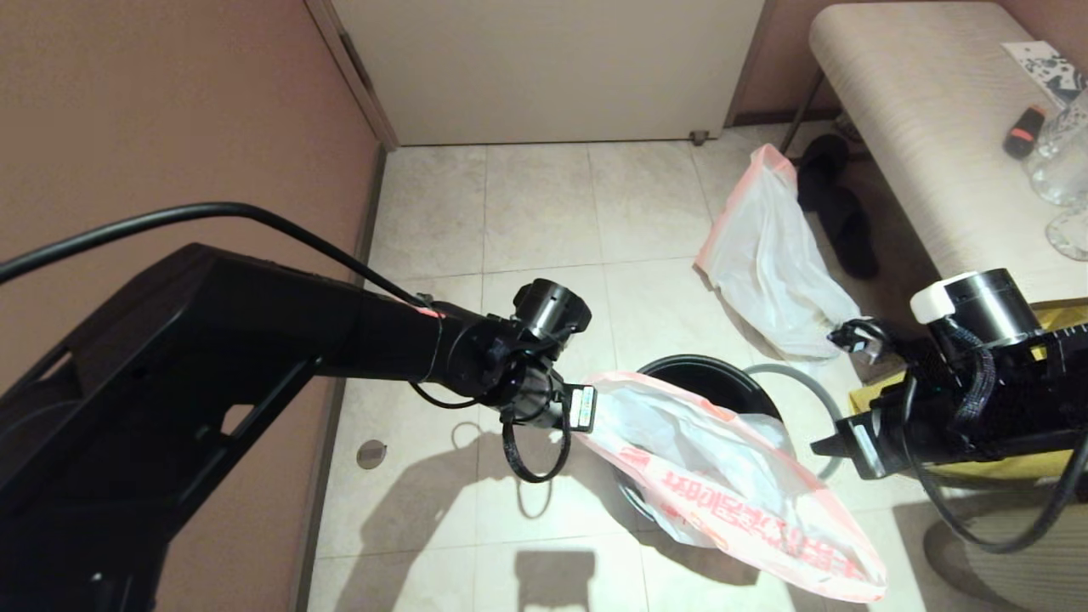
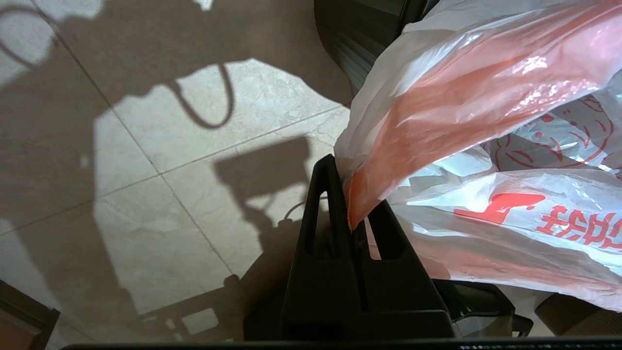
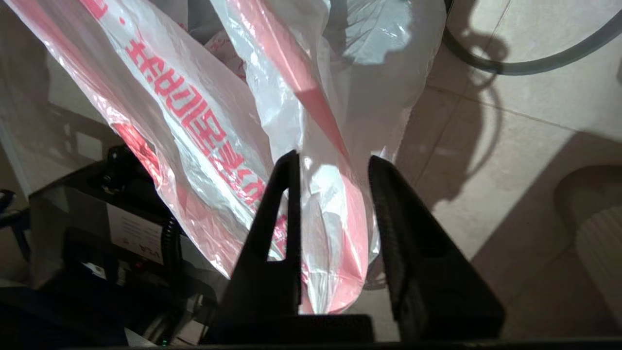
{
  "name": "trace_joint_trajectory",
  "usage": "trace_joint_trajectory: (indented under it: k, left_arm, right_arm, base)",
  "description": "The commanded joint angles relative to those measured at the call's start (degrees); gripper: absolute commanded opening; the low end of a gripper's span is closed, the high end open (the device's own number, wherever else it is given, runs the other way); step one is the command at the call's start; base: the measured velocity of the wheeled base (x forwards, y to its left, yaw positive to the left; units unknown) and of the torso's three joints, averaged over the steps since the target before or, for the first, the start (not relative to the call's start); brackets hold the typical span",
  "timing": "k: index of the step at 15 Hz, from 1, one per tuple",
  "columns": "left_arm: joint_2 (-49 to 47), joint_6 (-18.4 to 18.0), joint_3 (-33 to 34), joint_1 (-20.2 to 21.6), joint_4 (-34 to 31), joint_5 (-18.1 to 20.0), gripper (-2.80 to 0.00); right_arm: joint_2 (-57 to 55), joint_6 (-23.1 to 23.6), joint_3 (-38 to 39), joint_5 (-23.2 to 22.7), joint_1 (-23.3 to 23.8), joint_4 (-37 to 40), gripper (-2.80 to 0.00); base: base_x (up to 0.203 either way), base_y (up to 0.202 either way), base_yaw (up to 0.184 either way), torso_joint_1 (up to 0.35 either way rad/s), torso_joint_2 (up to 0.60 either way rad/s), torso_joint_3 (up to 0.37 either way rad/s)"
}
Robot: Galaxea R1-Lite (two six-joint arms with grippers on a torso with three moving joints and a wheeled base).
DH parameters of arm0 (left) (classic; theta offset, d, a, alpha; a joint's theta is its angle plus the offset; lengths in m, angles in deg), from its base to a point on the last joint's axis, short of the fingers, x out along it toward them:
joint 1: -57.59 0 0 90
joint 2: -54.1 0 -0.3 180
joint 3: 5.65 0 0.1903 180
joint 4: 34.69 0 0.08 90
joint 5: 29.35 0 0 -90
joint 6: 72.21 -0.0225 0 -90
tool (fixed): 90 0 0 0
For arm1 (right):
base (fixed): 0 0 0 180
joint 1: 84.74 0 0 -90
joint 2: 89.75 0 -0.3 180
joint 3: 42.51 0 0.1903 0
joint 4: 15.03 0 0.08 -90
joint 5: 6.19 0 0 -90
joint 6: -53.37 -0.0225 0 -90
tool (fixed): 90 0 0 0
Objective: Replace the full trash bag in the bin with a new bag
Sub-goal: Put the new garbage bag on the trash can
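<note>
New bag (image 1: pixel 731 484), white with large red characters I can't read, hangs stretched over the bin (image 1: pixel 705 378). Left gripper (image 2: pixel 357 218) clenched on its pink rim. Right gripper (image 3: pixel 333 167) parted beside bag plastic. Full trash bag (image 1: pixel 769 255) lies on floor tiles beyond; grey hoop (image 1: pixel 803 387) beside bin.

A pale beige tiled floor (image 1: pixel 544 212) runs up to a white door (image 1: pixel 544 68) at the far edge, with a brown wall (image 1: pixel 170 127) along the left. At the right stands a cream padded bench (image 1: pixel 926 127) carrying a black and red marker-like object (image 1: pixel 1022 132), a printed paper (image 1: pixel 1050 64) and clear glassware (image 1: pixel 1062 161). Black slippers (image 1: pixel 837 204) lie on the floor beside the bench, and a small round floor plate (image 1: pixel 371 455) sits near the left wall
</note>
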Motion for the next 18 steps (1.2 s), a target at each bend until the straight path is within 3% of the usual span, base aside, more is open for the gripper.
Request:
trace_joint_trajectory:
  k: [1, 5, 10, 17, 18]
  left_arm:
    - [0.4, 0.2, 0.2, 0.0, -0.1, 0.0, -2.8]
    - [0.4, 0.1, -0.1, 0.1, -0.1, -0.1, -2.8]
    - [1.5, 1.0, 0.4, 1.0, 0.0, 0.0, -2.8]
    - [1.7, 1.4, 4.9, 2.5, 3.7, 0.1, -2.8]
    - [1.7, 1.4, 5.2, 2.6, 3.8, 0.1, -2.8]
  right_arm:
    - [1.3, 1.4, 0.9, 0.1, -0.5, 0.4, 0.0]
    - [-0.4, 9.6, 4.8, 0.1, -0.3, 0.2, 0.0]
    - [-8.6, 10.8, 5.1, -5.2, 1.2, -0.9, 0.0]
    - [-15.8, 11.3, 5.5, -6.0, 3.1, -7.2, 0.0]
    - [-16.4, 11.3, 6.2, -6.1, 3.4, -8.9, -2.8]
  base:
    - [0.0, 0.0, 0.0, 0.0, 0.0, 0.0]
    - [0.0, 0.0, 0.0, 0.0, 0.0, 0.0]
    - [0.0, 0.0, 0.0, 0.0, 0.0, 0.0]
    - [0.0, 0.0, 0.0, 0.0, 0.0, 0.0]
    - [0.0, 0.0, 0.0, 0.0, 0.0, 0.0]
